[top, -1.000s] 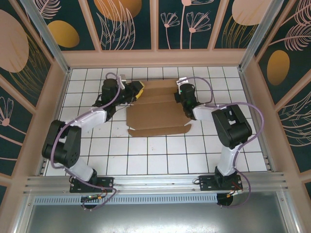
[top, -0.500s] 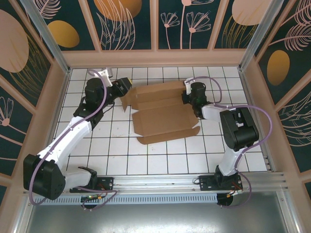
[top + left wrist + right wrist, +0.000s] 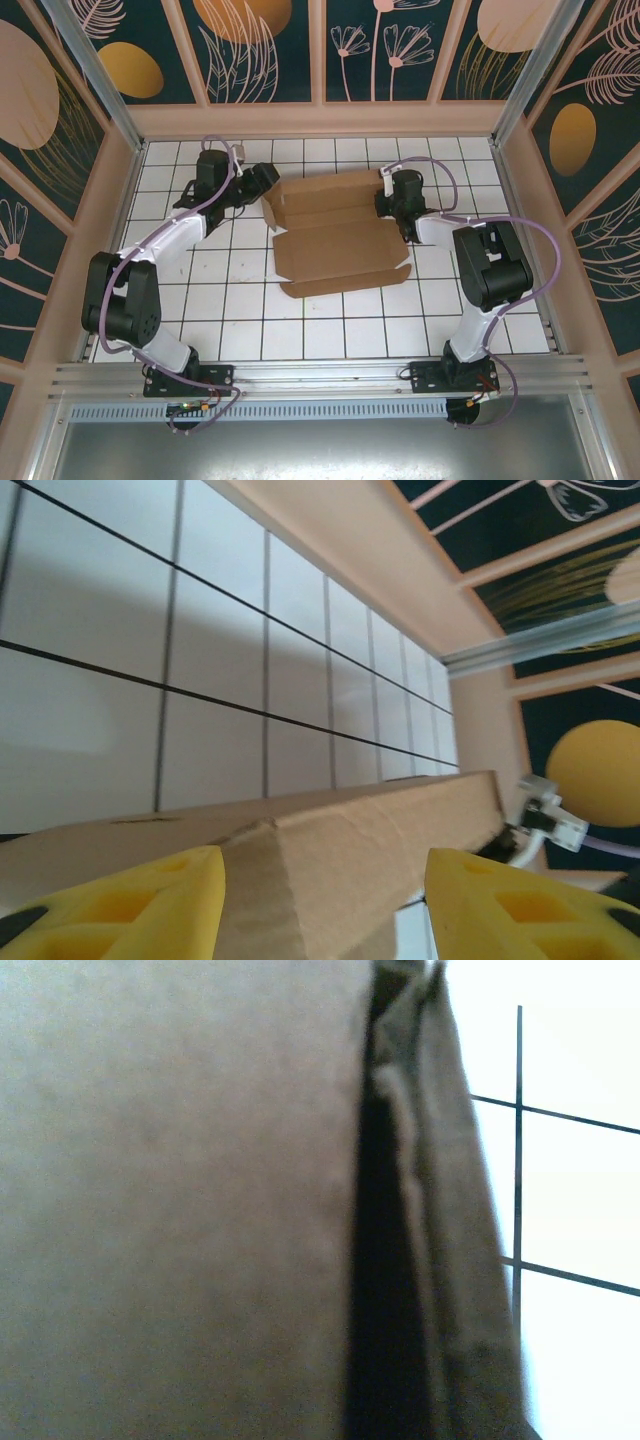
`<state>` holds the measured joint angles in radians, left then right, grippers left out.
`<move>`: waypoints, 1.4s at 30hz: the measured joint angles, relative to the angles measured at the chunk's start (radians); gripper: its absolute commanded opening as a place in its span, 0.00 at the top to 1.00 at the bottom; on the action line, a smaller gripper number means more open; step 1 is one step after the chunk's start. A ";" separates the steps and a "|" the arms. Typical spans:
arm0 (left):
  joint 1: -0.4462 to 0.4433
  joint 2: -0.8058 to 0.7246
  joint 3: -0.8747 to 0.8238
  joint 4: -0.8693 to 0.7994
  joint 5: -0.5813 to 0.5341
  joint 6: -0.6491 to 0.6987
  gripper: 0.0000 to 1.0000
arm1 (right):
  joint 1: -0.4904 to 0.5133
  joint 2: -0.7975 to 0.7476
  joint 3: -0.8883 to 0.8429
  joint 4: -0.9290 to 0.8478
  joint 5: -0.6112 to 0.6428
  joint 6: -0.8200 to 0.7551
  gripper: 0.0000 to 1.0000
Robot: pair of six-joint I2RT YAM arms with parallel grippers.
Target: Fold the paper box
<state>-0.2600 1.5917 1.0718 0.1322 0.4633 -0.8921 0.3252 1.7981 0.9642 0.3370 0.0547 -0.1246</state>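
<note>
Losing the raised wall at the left end is the main risk here: the left gripper [image 3: 262, 182] stands about half open, its yellow fingers [image 3: 110, 905] straddling the folded cardboard edge without clearly pressing on it, so a closing move that comes in off-line could push the wall flat instead of catching it. The right gripper [image 3: 392, 200] is closed tight at the opposite end and appears to pinch a flap of the paper box [image 3: 335, 235]. Its fingers are hidden behind cardboard in the wrist view, so that hold is a judgement. If it is weak, any tug from the left would drag the whole sheet across the tiled table [image 3: 300, 325], or tear a crease. The box lies on the far middle of the table, between the two grippers, with its hollow side facing up. Its long axis runs left to right, the right end swung slightly toward the back wall, and a loose front flap lies flat toward the arm bases.
</note>
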 measured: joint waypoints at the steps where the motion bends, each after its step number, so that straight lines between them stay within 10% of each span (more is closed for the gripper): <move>1: 0.000 0.000 0.000 0.006 0.012 -0.006 0.46 | 0.000 0.000 0.002 -0.003 0.000 0.000 0.99; 23: -0.040 0.064 0.188 -0.364 -0.034 0.186 0.47 | 0.004 0.018 0.035 -0.035 0.056 0.011 1.00; 42: -0.035 0.163 0.181 -0.188 0.022 0.178 0.53 | 0.036 0.025 0.047 -0.044 0.105 0.010 0.99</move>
<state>-0.2947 1.7550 1.2526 -0.0563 0.4854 -0.7143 0.3614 1.8233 1.0115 0.2928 0.1593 -0.1143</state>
